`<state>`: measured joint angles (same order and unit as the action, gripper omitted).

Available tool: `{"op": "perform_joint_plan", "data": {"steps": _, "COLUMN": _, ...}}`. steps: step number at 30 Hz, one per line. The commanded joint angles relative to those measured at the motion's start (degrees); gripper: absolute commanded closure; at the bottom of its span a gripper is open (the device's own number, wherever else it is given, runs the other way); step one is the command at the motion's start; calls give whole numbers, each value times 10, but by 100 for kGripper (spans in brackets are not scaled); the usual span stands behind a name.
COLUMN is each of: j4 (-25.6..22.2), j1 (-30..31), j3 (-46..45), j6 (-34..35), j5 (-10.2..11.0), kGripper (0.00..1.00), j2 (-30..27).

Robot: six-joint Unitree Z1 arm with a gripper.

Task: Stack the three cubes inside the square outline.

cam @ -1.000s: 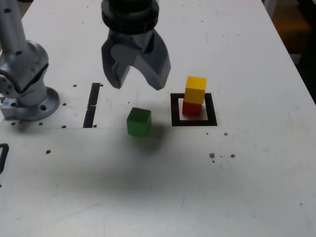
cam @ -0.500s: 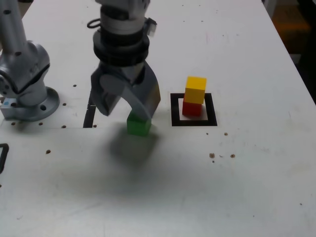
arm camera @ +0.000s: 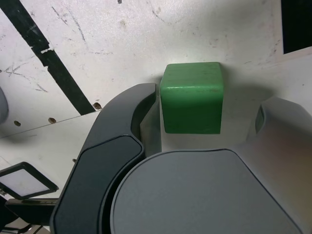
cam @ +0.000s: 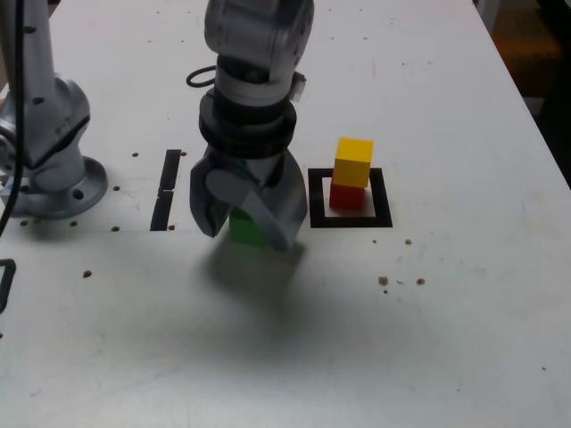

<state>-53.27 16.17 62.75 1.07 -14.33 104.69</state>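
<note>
Gripper (cam: pixel 248 239) (open) nr green cube (arm camera: pixel 192 98)

The arm (cam: pixel 265 40) was silver-grey, with a black band (cam: pixel 247 125) ringing it just behind the gripper (cam: pixel 252 239). A thin dark cable loop (cam: pixel 202 78) stuck out at the band's ten o'clock. The gripper had two curved, smooth grey jaws. At nine o'clock in the exterior view, the rounded grey base (cam: pixel 58 192) had dark round screw recesses, and a black cable (cam: pixel 18 107) ran beside it.
</note>
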Motion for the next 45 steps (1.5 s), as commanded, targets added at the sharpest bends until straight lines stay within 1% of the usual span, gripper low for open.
{"op": "perform_joint_plan", "data": {"steps": 1, "j4": 5, "j1": -4, "j3": -4, "j6": -4, "j5": -4, "kGripper": 25, "j2": 6}}
{"op": "perform_joint_plan", "data": {"steps": 7, "j4": 19, "j1": -13, "j3": -11, "j6": -15, "j5": -13, "kGripper": 27, "j2": 22}}
{"op": "perform_joint_plan", "data": {"steps": 14, "j4": 33, "j1": -18, "j3": -22, "j6": -18, "j5": -17, "kGripper": 49, "j2": 32}}
{"op": "perform_joint_plan", "data": {"steps": 17, "j4": 36, "j1": -20, "j3": -24, "j6": -18, "j5": -17, "kGripper": 62, "j2": 31}}
{"op": "perform_joint_plan", "data": {"steps": 19, "j4": 39, "j1": -21, "j3": -24, "j6": -18, "j5": -15, "kGripper": 69, "j2": 30}}
{"op": "perform_joint_plan", "data": {"steps": 22, "j4": 44, "j1": -21, "j3": -23, "j6": -18, "j5": -13, "kGripper": 76, "j2": 28}}
{"op": "perform_joint_plan", "data": {"steps": 25, "j4": 45, "j1": -21, "j3": -23, "j6": -15, "j5": -11, "kGripper": 77, "j2": 24}}
{"op": "perform_joint_plan", "data": {"steps": 29, "j4": 38, "j1": -21, "j3": -22, "j6": -2, "j5": -3, "kGripper": 78, "j2": 11}}
{"op": "perform_joint_plan", "data": {"steps": 32, "j4": 21, "j1": -21, "j3": -18, "j6": 20, "j5": 11, "kGripper": 78, "j2": -8}}
{"op": "perform_joint_plan", "data": {"steps": 38, "j4": -52, "j1": -22, "j3": 24, "j6": 66, "j5": 45, "kGripper": 77, "j2": -40}}
{"op": "perform_joint_plan", "data": {"steps": 45, "j4": -135, "j1": -30, "j3": 98, "j6": 84, "j5": 71, "kGripper": 77, "j2": -52}}
